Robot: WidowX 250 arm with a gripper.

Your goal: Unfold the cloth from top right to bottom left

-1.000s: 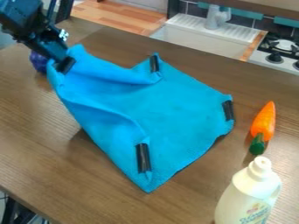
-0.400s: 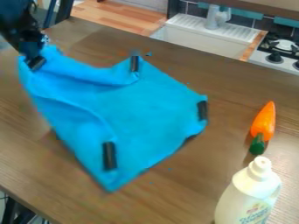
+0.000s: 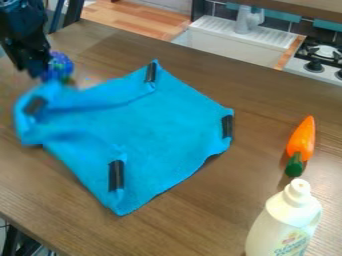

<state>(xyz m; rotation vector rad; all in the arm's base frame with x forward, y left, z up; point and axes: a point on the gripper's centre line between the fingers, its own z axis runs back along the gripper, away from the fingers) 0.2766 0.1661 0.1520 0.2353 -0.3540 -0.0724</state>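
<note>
Your end effector [image 3: 32,72] is near the cloth's left corner; can't tell if wide or narrow. Cloth [image 3: 157,125] lies mostly spread on your desk [image 3: 220,215], left side creased.

Carrot [image 3: 303,137] + white bottle [image 3: 284,220] at R of surface [image 3: 200,225]

Lying down: orange carrot, green end twd upright bottle, just beside. Upper L: blue-purple roundish thing [image 3: 61,67], partly hidden, exact type unclear. In bkgd: white sink [image 3: 220,46] w/ tap [image 3: 248,20], then stove [image 3: 326,70] w/ black knobs [image 3: 314,66], farther R.
</note>
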